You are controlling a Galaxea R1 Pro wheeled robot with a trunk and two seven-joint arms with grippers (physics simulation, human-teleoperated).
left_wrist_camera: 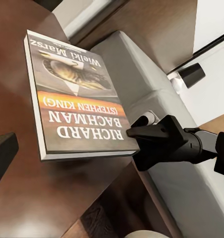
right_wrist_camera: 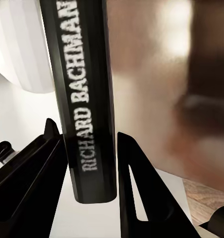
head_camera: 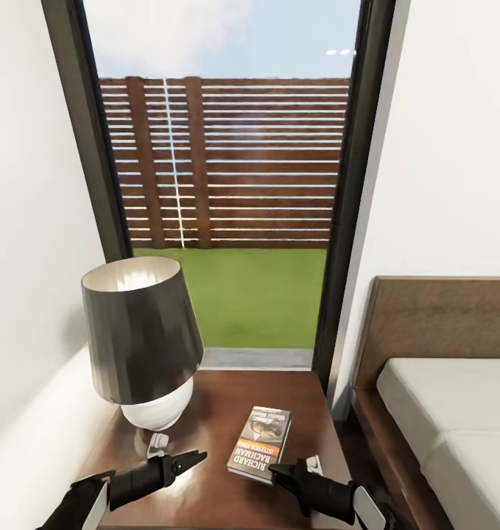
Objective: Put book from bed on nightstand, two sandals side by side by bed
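Book (head_camera: pixel 261 444) held just above nightstand (head_camera: pixel 227 397) by window (head_camera: pixel 227 169), bed (head_camera: pixel 456 412) alongside. Right gripper (right_wrist_camera: pixel 91 163) closed on its spine; left gripper (head_camera: pixel 194 459) state unclear.

Nightstand (head_camera: pixel 227 397) glossy dark wood; book (head_camera: pixel 261 444) smooth paper cover; bed (head_camera: pixel 441 412) matt cloth mattress.

Head camera looking down at the window corner.
Both wrist cameras are trained on the dark orange-banded paperback (head_camera: pixel 261 444) (left_wrist_camera: pixel 80 94) (right_wrist_camera: pixel 84 99).
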